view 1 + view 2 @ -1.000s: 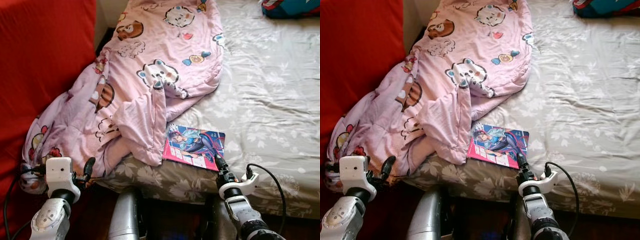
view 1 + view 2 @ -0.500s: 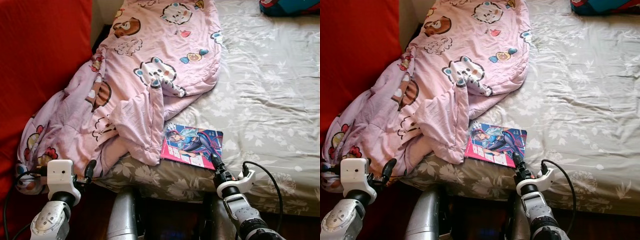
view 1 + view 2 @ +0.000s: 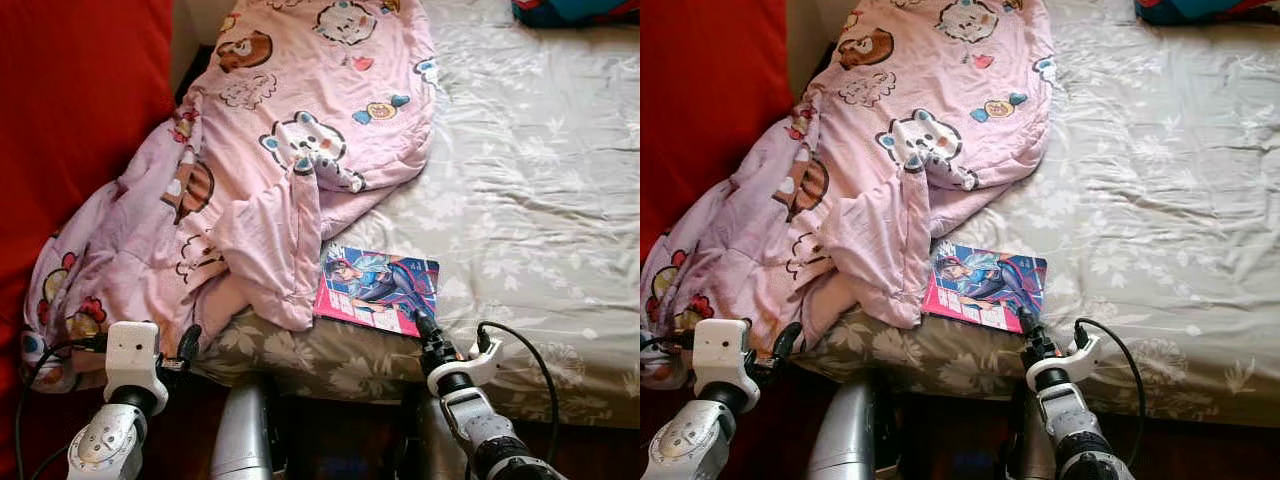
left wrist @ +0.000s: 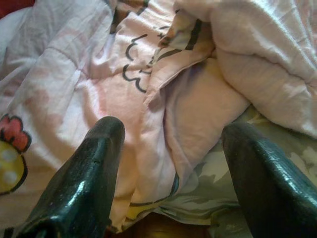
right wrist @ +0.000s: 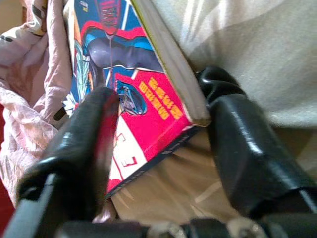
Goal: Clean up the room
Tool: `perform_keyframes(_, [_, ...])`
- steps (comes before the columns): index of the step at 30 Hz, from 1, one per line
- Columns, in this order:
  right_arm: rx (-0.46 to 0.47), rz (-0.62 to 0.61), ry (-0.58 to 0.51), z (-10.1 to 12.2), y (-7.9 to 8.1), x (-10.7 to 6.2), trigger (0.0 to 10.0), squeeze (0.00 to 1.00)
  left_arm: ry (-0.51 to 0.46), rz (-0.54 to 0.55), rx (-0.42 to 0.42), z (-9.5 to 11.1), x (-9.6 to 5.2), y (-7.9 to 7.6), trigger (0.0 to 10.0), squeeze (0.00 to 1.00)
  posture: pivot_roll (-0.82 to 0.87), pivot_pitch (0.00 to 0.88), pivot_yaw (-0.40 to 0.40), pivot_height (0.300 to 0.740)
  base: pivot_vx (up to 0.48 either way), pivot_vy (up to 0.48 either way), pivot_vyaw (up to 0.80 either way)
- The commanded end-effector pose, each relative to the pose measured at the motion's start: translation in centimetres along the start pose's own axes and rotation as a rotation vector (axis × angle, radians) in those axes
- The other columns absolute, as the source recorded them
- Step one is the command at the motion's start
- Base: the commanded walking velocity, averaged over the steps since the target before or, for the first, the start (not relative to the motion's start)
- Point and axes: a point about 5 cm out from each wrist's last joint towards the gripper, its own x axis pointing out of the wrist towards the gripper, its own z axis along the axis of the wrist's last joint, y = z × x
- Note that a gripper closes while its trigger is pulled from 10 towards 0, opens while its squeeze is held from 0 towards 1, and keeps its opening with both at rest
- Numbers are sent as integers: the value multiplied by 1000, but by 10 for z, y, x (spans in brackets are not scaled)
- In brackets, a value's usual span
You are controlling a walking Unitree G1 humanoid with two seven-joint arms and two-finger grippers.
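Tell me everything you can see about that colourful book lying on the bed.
The book is thin and flat, with a glossy-looking cover showing a blue-haired cartoon figure above a pink-red band. It lies face up near the bed's front edge on the grey floral sheet, beside the pink blanket. The right pincer has its fingers around the near corner, one over the cover, one beside the page edge.

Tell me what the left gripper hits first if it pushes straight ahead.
Most likely the pink blanket: the left gripper has its fingers open and aimed at the folds hanging over the bed edge, though depth is unclear.
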Motion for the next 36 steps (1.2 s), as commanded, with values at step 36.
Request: perform_keyframes(36, [-111,235,-279,28,33,8,0,0,-40,-40,98,-9,39,-14,10000,0,227,87,42,569,0,0,0])
